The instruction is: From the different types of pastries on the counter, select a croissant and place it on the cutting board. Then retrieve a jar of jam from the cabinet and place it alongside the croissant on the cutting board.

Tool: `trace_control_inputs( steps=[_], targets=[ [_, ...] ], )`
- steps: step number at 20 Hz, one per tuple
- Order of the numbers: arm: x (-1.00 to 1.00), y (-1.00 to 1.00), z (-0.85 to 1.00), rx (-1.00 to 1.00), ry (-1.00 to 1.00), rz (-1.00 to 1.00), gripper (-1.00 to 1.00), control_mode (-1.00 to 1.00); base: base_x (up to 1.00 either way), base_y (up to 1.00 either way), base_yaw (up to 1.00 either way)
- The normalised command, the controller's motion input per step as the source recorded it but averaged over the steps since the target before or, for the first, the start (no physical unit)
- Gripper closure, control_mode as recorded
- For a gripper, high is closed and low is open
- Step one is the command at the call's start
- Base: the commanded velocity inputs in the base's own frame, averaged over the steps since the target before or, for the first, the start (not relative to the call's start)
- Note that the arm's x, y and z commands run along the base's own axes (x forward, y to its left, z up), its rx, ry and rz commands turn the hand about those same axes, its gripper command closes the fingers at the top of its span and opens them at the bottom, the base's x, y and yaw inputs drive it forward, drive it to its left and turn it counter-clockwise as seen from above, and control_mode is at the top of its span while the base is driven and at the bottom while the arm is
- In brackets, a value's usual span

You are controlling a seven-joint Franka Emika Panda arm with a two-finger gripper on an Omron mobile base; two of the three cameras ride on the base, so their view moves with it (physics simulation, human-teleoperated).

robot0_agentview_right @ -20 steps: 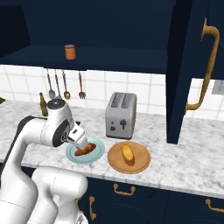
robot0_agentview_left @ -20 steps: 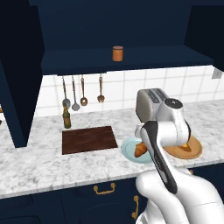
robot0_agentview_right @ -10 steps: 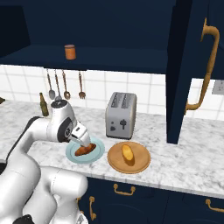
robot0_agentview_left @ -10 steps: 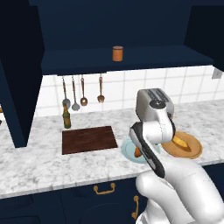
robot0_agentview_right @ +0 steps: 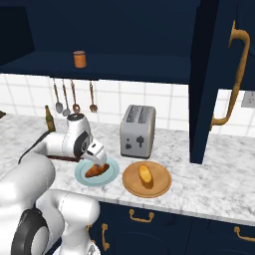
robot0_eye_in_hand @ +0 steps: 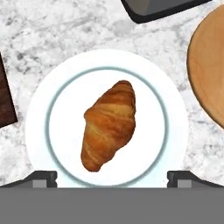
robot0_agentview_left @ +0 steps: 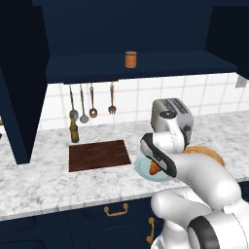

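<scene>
The croissant (robot0_eye_in_hand: 109, 124), golden-brown and ridged, lies on a white plate (robot0_eye_in_hand: 39, 131) with a pale blue ring. My gripper (robot0_eye_in_hand: 112, 177) hangs open just above it, one fingertip on each side of the plate. In the right base view the gripper (robot0_agentview_right: 99, 160) points down at the croissant (robot0_agentview_right: 96, 170). The dark cutting board (robot0_agentview_left: 98, 154) lies bare on the counter (robot0_agentview_left: 48, 185), left of the plate (robot0_agentview_left: 142, 168). The orange-brown jar of jam (robot0_agentview_left: 130, 59) stands on the shelf of the open navy cabinet (robot0_agentview_left: 97, 68).
A yellow-orange bun (robot0_agentview_right: 145, 174) rests on a round wooden plate (robot0_agentview_right: 159, 187) right of the croissant. A silver toaster (robot0_agentview_right: 138, 132) stands behind both plates. A green-brown bottle (robot0_agentview_left: 74, 130) and hanging utensils (robot0_agentview_left: 91, 102) are by the wall. An open cabinet door (robot0_agentview_right: 214, 74) juts out at right.
The hand has moved a little near the croissant, and is now just over the croissant's plate. The jaws have stayed open, and the objects have not moved.
</scene>
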Motion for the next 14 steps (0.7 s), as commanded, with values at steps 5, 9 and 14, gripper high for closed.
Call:
trace_control_inputs(
  steps=[5, 9, 14],
  targets=[
    [0.1, -0.04, -0.4, 0.0, -0.01, 0.0, -1.0, -1.0, 0.0, 0.0, 0.0],
    [0.0, -0.14, -0.12, 0.0, 0.0, 0.0, -1.0, -1.0, 0.0, 0.0, 0.0],
    [0.01, -0.14, -0.29, 0.0, 0.0, 0.0, -1.0, -1.0, 0.0, 0.0, 0.0]
  ],
)
